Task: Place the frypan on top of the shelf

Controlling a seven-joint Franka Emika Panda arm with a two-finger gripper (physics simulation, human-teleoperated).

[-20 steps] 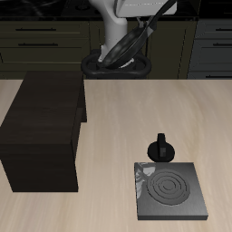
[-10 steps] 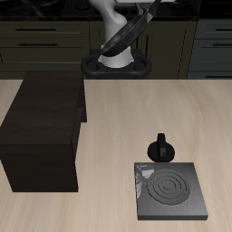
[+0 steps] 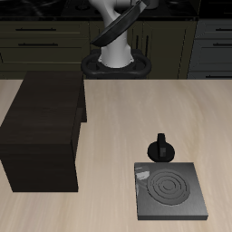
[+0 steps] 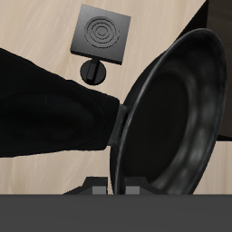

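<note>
Round black shallow frypan [image 3: 116, 30] is held tilted, high above the light wooden surface [image 3: 163, 109] | hand [image 4: 116, 188] is closed on its rim | large dark brown wooden shelf [image 3: 43, 127] stands below, top bare | square dark stove plate [image 4: 101, 33] seen beneath

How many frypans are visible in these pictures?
1. The frypan is held tilted in the air near the robot's base, far above the table and not over the shelf. None seems hidden.
</note>
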